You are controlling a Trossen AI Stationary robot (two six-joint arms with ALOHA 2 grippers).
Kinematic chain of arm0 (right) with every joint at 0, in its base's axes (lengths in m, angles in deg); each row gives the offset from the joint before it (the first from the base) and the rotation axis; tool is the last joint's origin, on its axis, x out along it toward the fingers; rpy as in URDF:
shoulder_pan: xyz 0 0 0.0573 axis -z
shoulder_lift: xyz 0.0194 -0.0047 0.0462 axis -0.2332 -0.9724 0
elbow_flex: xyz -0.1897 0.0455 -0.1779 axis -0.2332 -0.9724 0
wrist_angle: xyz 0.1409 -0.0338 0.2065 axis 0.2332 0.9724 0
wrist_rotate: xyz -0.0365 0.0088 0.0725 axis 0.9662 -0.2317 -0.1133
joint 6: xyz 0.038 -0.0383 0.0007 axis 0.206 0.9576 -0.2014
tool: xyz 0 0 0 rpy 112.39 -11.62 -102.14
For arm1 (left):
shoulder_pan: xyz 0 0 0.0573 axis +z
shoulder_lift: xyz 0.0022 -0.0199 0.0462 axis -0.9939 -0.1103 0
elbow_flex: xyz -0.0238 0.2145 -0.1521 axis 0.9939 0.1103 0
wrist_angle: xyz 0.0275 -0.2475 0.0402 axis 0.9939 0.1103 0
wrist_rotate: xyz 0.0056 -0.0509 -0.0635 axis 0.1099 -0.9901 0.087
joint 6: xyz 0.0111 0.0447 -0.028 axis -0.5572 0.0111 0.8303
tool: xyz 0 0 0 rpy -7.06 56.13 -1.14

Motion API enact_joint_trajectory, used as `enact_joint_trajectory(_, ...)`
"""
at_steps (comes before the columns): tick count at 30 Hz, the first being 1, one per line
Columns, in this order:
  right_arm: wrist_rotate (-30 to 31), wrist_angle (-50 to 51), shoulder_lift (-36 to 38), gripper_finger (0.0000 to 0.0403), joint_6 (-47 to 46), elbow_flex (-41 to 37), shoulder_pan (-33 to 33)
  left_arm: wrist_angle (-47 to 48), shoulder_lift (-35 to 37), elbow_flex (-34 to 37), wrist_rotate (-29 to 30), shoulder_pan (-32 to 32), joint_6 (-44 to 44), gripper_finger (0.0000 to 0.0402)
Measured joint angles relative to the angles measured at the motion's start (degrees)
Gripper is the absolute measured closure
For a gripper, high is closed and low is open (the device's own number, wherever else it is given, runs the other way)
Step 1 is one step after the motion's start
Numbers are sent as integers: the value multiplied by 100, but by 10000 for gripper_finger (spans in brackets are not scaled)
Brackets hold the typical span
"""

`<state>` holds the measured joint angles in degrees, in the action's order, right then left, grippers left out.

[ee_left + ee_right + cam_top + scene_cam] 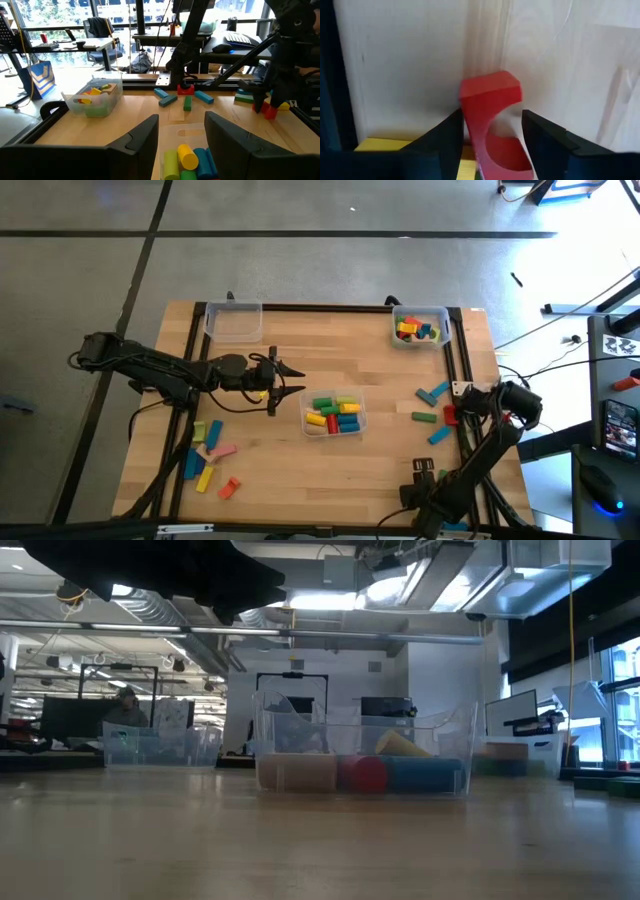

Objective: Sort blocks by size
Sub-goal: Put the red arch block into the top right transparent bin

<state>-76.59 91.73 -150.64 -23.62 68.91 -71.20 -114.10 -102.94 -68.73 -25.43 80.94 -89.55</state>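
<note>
On the wooden surface (pixel 280 460), sorting is judged partly done: coloured blocks are seen in the middle bin (pixel 334 416) and the far bin (pixel 420 327), while the third bin (pixel 233 320) is left empty. Loose blocks (pixel 208 455) remain near both edges. The left pincer (pixel 287 380) is held open and empty beside the middle bin; a red arch (pixel 492 125) is framed between the right pincer's (pixel 490 137) parted fingers.

- The table (pixel 300 450) is pale planked wood with a smooth, faintly sheened top, edged by a dark metal frame (pixel 320 307).
- The bins (pixel 334 415) are clear, glossy plastic.
- The red arch block (pixel 492 125) has smooth, matt paint.
- The left gripper's fingers (pixel 137 142) look like matt black plastic.
</note>
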Motion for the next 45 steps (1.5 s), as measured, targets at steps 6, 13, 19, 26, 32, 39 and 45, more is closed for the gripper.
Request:
enact_joint_trajectory(6,-14,-26,7,286,32,6,1,-1,-1,0,0,0,0,247)
enact_joint_trajectory(13,-625,66,16,375,547,-2,391,-2,1,0,2,-1,0,247)
enact_joint_trajectory(19,-485,490,330,359,762,-25,980,-1,0,0,2,0,0,247)
enact_joint_trajectory(26,346,1079,1214,371,967,-19,1589,0,1,0,0,0,-42,247)
enact_joint_trajectory(32,1005,1549,2019,396,978,-15,2081,-1,1,0,0,-1,-42,247)
enact_joint_trajectory(39,722,1509,2468,385,865,-13,2369,1,1,0,1,1,-42,247)
enact_joint_trajectory(45,452,839,2369,379,422,-198,2271,4,1,0,0,1,-42,247)
